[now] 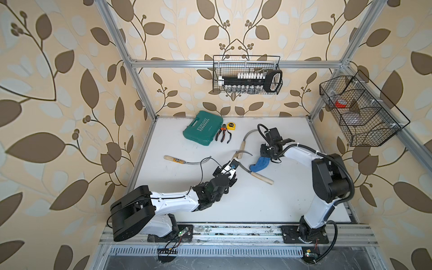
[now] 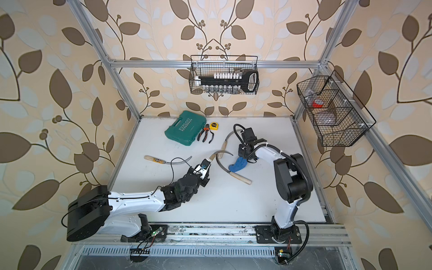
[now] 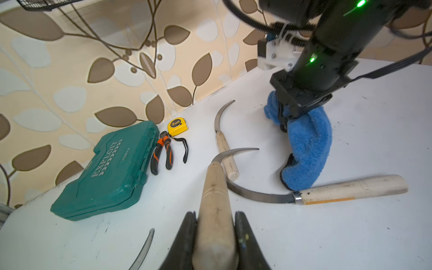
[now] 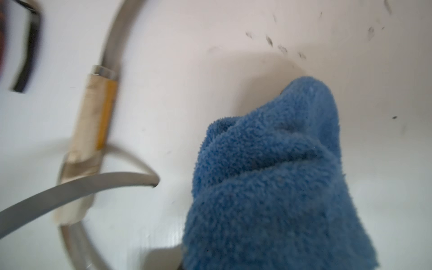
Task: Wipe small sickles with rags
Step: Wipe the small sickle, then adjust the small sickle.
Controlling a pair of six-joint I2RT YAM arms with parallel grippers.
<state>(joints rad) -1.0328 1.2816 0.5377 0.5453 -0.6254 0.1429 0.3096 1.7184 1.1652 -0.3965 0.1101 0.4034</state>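
Mid-table, sickle [image 3: 215, 187]: lifted off the table [image 3: 374, 233]; blade points toward the rag [image 3: 308, 145].
Left gripper [image 3: 215, 217]: pinching the sickle's wooden handle; you should grip there, never the blade.
Right gripper [image 3: 285, 119]: clamped on the bunched rag; its tail hangs limp.
Handling: blade likely stiff, thin, sharp; round handle may twist; rag soft, light.

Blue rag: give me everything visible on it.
The blue rag is a fluffy, microfibre-looking cloth with a darker edge, bunched and folded. The right claw is shut on its upper end, so it hangs draped at a slant. Its lower end reaches down beside the pale handle of a sickle lying on the white table; whether it touches that handle is unclear.
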